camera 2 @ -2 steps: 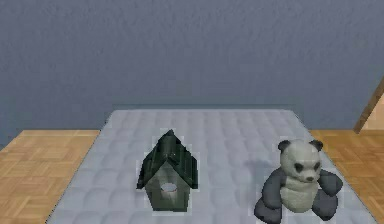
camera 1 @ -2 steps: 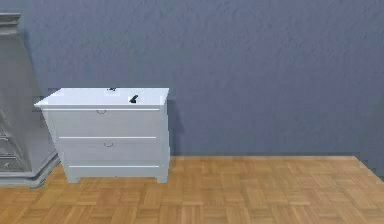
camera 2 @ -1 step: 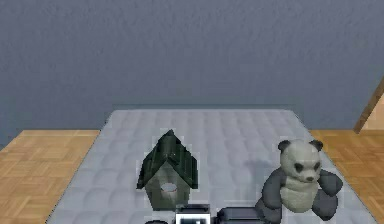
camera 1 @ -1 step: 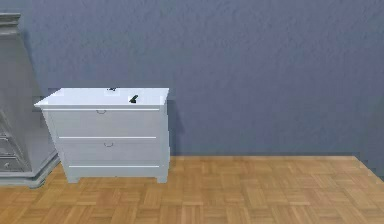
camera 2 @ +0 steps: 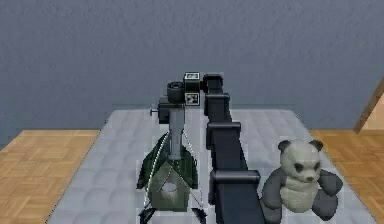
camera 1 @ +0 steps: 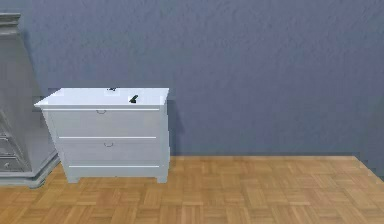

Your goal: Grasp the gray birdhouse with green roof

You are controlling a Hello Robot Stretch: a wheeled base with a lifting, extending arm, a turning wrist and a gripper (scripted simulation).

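**Arm side view.** The birdhouse [camera 2: 168,172] sits on a pale gray padded surface [camera 2: 120,140], low in the picture and just left of centre. Wood floor [camera 2: 40,160] flanks that surface. The arm [camera 2: 228,150] runs just beside the birdhouse, on its 3 o'clock side. The tool [camera 2: 172,106] is at the arm's far end, left of two white marker squares [camera 2: 198,80].

**Key relation.** From the tool, the birdhouse lies at 6 o'clock, close in, with its upper end reaching the tool's dark body. We cannot tell whether the tool is over it, beside it or touching it. The birdhouse rests on the surface right at the tool's end, so we cannot tell whether the tool holds anything.

**Orientation.** The ridge of the green roof [camera 2: 157,160] runs roughly 12 to 6 o'clock, near parallel to the arm. We take that as the long axis. The gray gabled face points to 6 o'clock.

**Judgement.** The coming move looks like a short correction along that axis, not a sideways reach.

**Other.** A panda toy [camera 2: 300,180] sits past the arm at 3 o'clock, apart from the birdhouse.

**Forward view.** A white dresser [camera 1: 105,140] stands against a blue wall [camera 1: 250,70].
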